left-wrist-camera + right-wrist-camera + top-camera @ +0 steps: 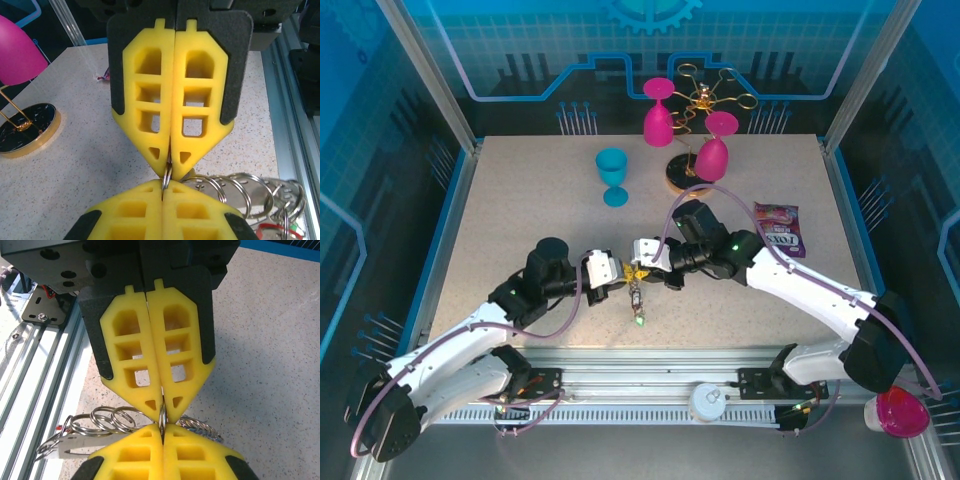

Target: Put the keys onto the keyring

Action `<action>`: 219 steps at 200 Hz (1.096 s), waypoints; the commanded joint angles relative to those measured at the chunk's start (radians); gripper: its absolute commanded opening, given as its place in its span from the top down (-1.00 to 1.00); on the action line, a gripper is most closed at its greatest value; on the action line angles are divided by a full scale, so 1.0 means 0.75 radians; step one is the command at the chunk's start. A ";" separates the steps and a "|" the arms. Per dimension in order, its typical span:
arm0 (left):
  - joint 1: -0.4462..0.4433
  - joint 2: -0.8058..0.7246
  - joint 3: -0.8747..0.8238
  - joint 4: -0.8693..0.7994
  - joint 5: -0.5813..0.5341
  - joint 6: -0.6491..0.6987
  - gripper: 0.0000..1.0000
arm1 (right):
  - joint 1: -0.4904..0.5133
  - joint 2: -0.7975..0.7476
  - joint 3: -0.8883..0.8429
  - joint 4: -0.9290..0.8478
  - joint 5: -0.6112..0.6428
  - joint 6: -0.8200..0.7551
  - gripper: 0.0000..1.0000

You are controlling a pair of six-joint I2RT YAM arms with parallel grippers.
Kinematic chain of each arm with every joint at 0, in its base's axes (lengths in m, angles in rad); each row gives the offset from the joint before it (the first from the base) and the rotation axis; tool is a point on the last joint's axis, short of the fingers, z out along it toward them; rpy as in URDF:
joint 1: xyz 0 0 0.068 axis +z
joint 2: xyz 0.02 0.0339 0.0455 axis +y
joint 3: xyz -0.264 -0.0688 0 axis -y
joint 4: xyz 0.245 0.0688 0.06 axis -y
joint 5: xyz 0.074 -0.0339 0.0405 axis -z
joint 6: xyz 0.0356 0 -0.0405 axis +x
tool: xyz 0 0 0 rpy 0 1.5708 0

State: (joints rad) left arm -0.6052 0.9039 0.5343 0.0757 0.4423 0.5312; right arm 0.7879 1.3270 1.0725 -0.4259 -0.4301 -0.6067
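Left tool (170, 150) and right tool (161, 400) both clamped tip to tip on keyring (167, 176), at 6 o'clock of desk (520, 200) near front edge; keys (637, 303) hang beneath. Risk: thin ring slips out if either arm pulls or twists, bunch drops, skids on smooth speckled top; tips could also collide. Goblet (612, 175) at 12, packet (780, 228) at 2. Blue panelled walls (360, 150) around.

Over the speckled beige tabletop (520, 200), the left gripper (623, 279) and the right gripper (645, 268) met tip to tip near the front edge, their yellow fingers closed. A thin keyring of silvery links (636, 298) hung from where they met, a tiny green-headed key (640, 320) lowest. A blue plastic goblet (612, 175) stood upright well behind them
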 commanded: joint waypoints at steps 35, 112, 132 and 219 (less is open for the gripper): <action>0.000 -0.039 -0.074 0.205 0.067 -0.058 1.00 | -0.081 -0.158 -0.202 0.323 -0.178 0.211 0.48; 0.000 -0.044 -0.142 0.381 0.114 -0.152 1.00 | -0.086 -0.131 -0.287 0.425 -0.165 0.249 0.47; 0.001 -0.047 -0.144 0.384 0.122 -0.159 1.00 | -0.085 -0.121 -0.286 0.430 -0.160 0.245 0.49; 0.000 -0.072 -0.167 0.385 0.046 -0.119 1.00 | -0.104 -0.185 -0.316 0.386 -0.160 0.271 0.39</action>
State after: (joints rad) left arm -0.6052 0.8726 0.4217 0.3012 0.4862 0.4248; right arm 0.7231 1.2114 0.8433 -0.1314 -0.5320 -0.4175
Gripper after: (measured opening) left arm 0.050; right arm 0.306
